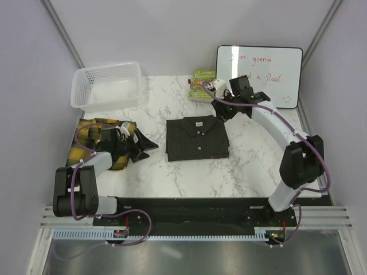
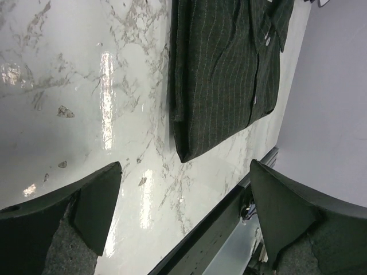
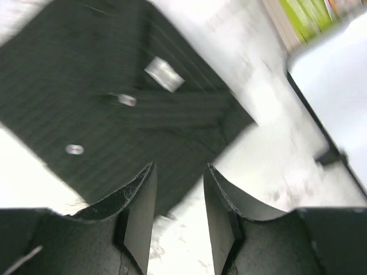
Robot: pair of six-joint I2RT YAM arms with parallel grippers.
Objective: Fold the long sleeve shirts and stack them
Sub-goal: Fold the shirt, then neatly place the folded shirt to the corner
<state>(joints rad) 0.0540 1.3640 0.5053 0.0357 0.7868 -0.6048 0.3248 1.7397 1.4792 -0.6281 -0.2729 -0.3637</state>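
The dark charcoal pinstriped shirt [image 1: 197,138] lies folded, collar up, in the middle of the marble table [image 1: 246,166]. The yellow-and-black plaid shirt [image 1: 85,139] lies folded at the table's left edge, partly under my left arm. My left gripper [image 1: 148,147] is wide open and empty, between the two shirts; its wrist view [image 2: 183,195] shows the dark shirt [image 2: 223,69] ahead. My right gripper [image 1: 220,110] hovers over the dark shirt's far right corner. In its blurred wrist view [image 3: 179,172] the fingers stand slightly apart, empty, above the shirt's edge [image 3: 114,103].
A white mesh basket [image 1: 106,86] stands at the back left. A green book [image 1: 203,84] and a whiteboard [image 1: 261,74] lie at the back right, the book also in the right wrist view [image 3: 309,14]. The table's black front rail [image 2: 229,217] shows near my left gripper.
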